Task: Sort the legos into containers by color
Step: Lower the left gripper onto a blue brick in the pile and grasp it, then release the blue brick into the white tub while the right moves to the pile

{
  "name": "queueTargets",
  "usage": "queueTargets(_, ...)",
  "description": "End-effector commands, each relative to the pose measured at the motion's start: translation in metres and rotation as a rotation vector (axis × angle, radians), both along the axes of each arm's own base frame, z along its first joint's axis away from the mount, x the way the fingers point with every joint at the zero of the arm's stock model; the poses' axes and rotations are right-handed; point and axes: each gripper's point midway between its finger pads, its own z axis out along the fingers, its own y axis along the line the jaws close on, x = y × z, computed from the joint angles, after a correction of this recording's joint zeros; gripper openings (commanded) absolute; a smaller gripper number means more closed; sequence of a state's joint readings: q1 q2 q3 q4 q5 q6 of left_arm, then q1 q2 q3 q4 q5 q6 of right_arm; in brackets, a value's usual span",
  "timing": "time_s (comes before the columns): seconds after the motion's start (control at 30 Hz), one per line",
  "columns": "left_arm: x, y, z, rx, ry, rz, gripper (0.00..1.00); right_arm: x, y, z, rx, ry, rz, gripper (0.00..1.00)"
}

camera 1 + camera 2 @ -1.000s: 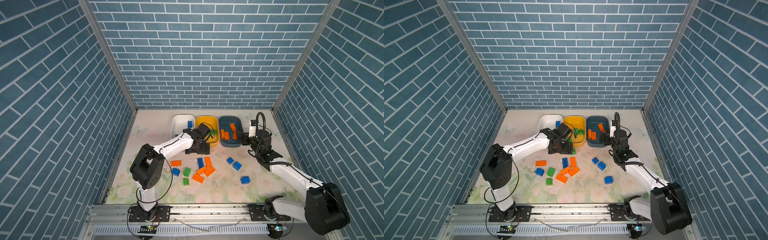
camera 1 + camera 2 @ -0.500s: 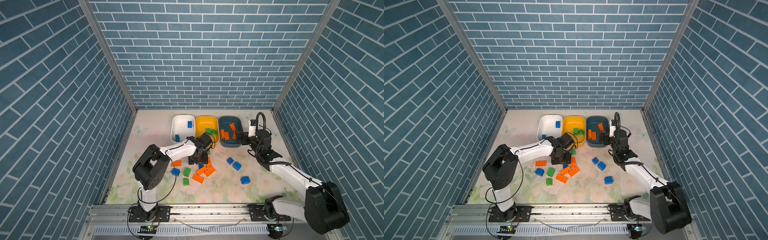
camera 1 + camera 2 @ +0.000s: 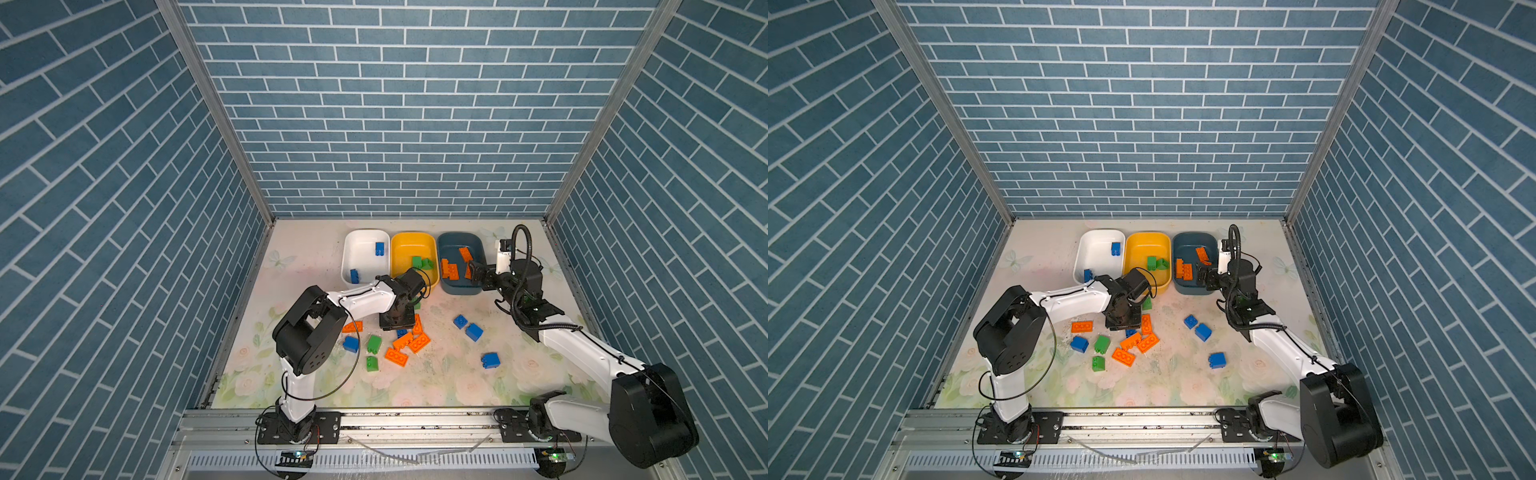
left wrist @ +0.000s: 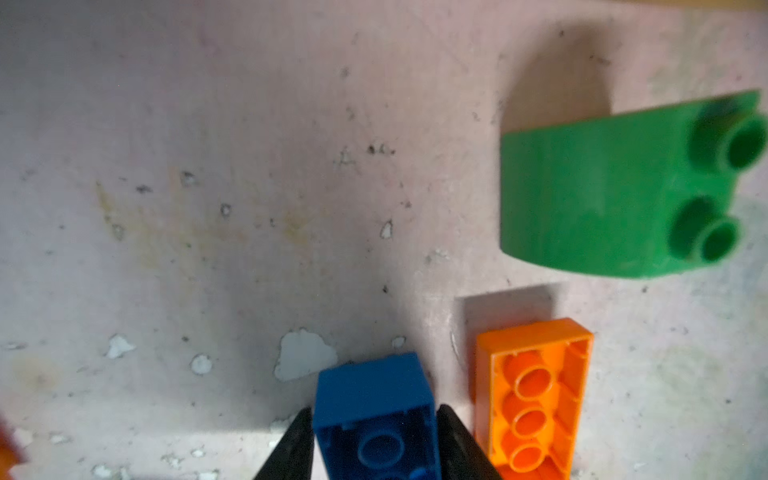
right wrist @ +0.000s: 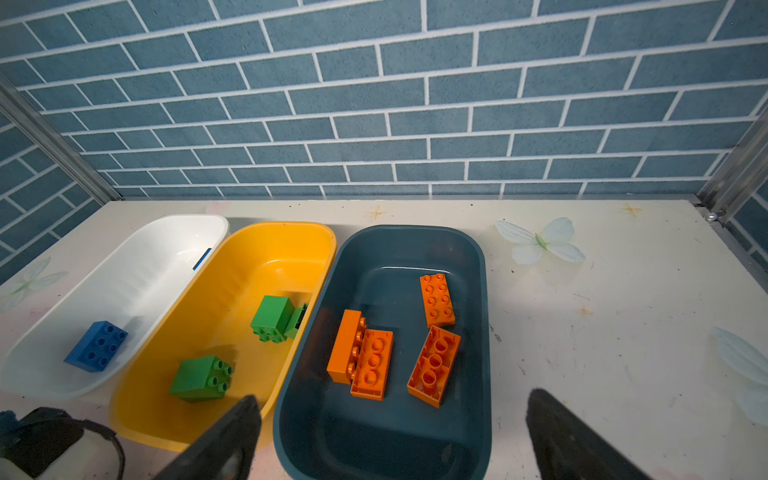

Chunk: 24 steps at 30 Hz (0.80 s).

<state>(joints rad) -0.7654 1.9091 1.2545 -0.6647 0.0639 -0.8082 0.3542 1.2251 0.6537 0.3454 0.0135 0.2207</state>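
Left tool [image 4: 374, 410] lowered, pinching blue brick [image 4: 371, 384], right tool [image 5: 392, 397] wide apart, empty.

The left wrist view's edge cuts off the blue brick [image 4: 374, 386], the orange brick [image 4: 534, 399] beside it and all but the fingertips of the left pincer [image 4: 374, 411]; the green brick [image 4: 615, 199] is blurred. In both top views the arm's wrist [image 3: 400, 311] hides that pincer. In the right wrist view the white tub's rim covers most of its far blue brick [image 5: 202, 258].
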Motion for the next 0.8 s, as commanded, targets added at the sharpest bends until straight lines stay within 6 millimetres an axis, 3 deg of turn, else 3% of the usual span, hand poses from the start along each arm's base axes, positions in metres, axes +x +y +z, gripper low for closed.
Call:
queueTargets(0.0,-0.005,0.007,-0.015,0.058,0.034,-0.003,0.43,0.003,0.008,0.021,0.076,-0.030,0.018,0.99)
queueTargets(0.43,-0.001,0.015,-0.009,0.083,-0.010,0.005,0.25,-0.002,0.030,0.030,0.169,-0.034,0.128,0.99)
queueTargets(0.77,0.007,0.031,0.017,0.112,-0.121,0.003,0.15,-0.002,0.030,0.028,0.153,-0.057,0.134,0.99)
